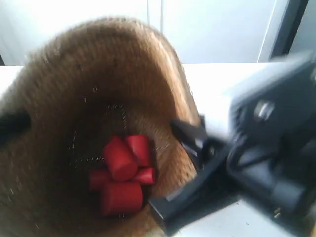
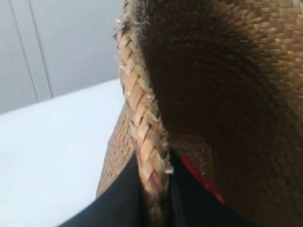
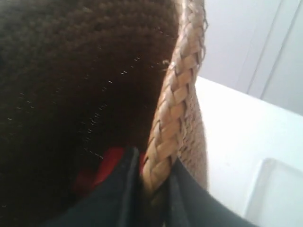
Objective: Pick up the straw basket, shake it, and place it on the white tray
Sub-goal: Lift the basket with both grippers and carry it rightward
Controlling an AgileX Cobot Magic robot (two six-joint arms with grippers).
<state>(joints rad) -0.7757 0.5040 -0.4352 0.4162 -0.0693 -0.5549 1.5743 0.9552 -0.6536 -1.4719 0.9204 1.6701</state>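
Left gripper (image 2: 156,203): black fingers (image 2: 124,201) drawn in to a narrow gap, clamped on the braided rim (image 2: 142,123) of the straw basket (image 2: 236,94), one finger inside the wall and one outside. Right gripper (image 3: 154,194): same hold at another part of the rim, fingers (image 3: 127,187) pressed to either side of the braid. Basket: brown weave, filling most of the exterior view, tilted so that its mouth faces that camera; whether its base touches anything cannot be told. Contents: a cluster of red cylindrical pieces (image 1: 123,170), lying together against the inner bottom, partly seen past the fingers in both wrist views. Arm at the exterior view's right (image 1: 266,148): grey and black, blurred, its dark finger on the near rim. Dark shape at that view's left edge (image 1: 12,123): on the opposite rim, too blurred to name. White table (image 2: 57,151): beneath and beyond the basket. White tray (image 3: 279,189): flat on the table, near the basket's outer wall in the right wrist view, apart from it.
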